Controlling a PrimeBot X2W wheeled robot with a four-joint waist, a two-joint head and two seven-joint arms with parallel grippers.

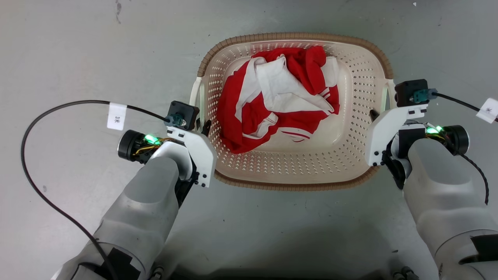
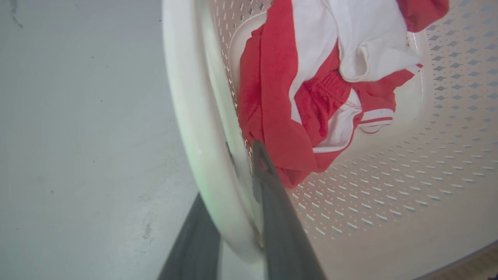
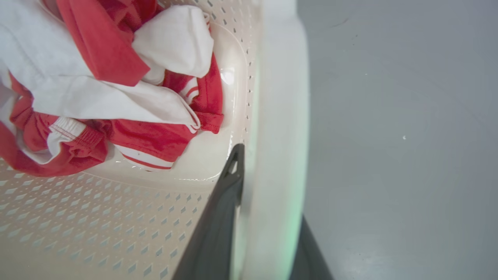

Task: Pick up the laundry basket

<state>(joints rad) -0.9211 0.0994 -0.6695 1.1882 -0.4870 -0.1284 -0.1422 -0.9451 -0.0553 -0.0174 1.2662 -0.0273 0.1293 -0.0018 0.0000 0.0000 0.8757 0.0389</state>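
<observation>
The laundry basket [image 1: 295, 165] stands on the floor in the middle of the head view: cream, perforated, brown woven-look rim, white side handles. My left gripper [image 1: 203, 125] is at its left handle [image 1: 196, 95]. In the left wrist view, the left gripper [image 2: 229, 175] is shut on the white handle [image 2: 190, 116], one finger inside the basket wall and one outside. My right gripper [image 1: 378, 113] is at the right handle [image 1: 389, 93]. The right wrist view shows the right gripper [image 3: 268, 182] shut the same way on that handle [image 3: 280, 97].
A crumpled red and white garment [image 1: 272, 101] lies inside the basket. Bare grey floor [image 1: 78, 46] surrounds it on all sides. A black cable [image 1: 70, 103] loops out to the left of my left wrist, and another cable [image 1: 459, 102] leads off the right wrist.
</observation>
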